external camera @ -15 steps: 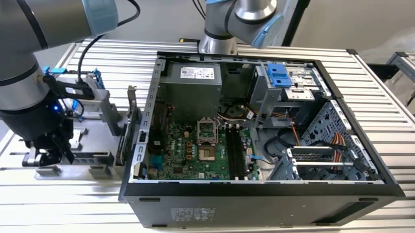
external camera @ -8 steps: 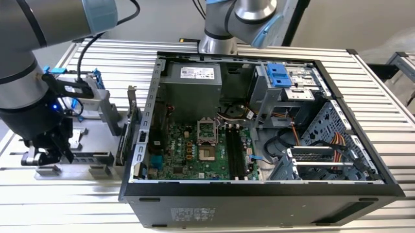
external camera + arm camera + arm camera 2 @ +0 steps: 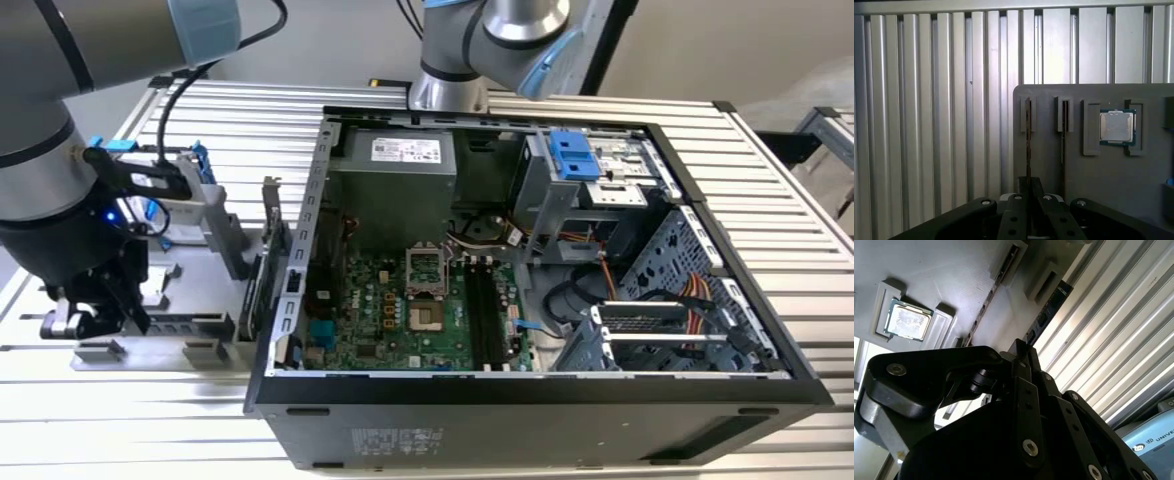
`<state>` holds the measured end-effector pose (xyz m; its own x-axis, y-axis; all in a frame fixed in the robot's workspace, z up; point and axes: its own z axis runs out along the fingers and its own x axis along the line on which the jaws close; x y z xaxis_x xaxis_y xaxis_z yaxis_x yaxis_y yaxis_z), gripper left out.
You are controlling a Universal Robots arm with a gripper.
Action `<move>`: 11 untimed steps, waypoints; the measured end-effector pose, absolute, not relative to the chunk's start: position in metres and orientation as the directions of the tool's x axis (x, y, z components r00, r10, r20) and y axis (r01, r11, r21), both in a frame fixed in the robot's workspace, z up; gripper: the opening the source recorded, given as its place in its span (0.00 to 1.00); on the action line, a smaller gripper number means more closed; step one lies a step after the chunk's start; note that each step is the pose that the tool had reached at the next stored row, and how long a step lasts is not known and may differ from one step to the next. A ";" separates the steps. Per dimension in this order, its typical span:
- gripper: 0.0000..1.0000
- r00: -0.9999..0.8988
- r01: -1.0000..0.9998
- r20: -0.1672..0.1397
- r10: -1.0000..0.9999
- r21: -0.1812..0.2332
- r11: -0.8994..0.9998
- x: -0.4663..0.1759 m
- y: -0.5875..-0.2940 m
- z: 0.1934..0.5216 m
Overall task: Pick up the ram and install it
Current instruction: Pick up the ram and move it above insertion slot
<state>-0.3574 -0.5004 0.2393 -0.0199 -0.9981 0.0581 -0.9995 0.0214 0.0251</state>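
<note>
My pincer (image 3: 1029, 184) is drawn narrow. As far as I can judge, it is pinched on the ram (image 3: 1028, 140), one finger on each flat face of the strip. The ram hangs thin edge down above the outermost slot of the grey holder plate (image 3: 1104, 190), just beside the ribbed table (image 3: 929, 125). I judge it lifted clear and not seated there.

What matters is how the strip lies to me. Its long axis runs straight out from between my fingertips, twelve o'clock by my own heading, parallel to the table's ribs. In the second wrist view the same dark strip with its black chips (image 3: 1050, 314) leads directly away from my fingertips (image 3: 1021, 347).

A second strip (image 3: 1063, 130) stands parallel in the next slot, apart from my fingers. Past it a processor chip (image 3: 1117, 127) lies flat in its pocket.

In the exterior view my pincer (image 3: 96, 318) hangs low over the holder plate, at nine o'clock of the open computer case (image 3: 534, 390). The ribs there run across, so I reckon the ram's length points from me toward three o'clock, at the case. The green motherboard (image 3: 400, 310) lies inside it, well apart from me. A hard drive (image 3: 180, 205) with blue rails stands on the plate at about one o'clock of my pincer.
</note>
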 end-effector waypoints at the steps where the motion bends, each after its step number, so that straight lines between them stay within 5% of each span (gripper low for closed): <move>1: 0.00 -0.020 -0.999 0.058 -0.998 0.025 0.021 -0.357 -0.500 0.240; 11: 0.00 -0.020 -0.999 0.058 -0.998 0.025 0.021 -0.358 -0.500 0.248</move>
<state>-0.3577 -0.5004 0.2481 -0.0199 -0.9981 0.0580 -0.9995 0.0214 0.0247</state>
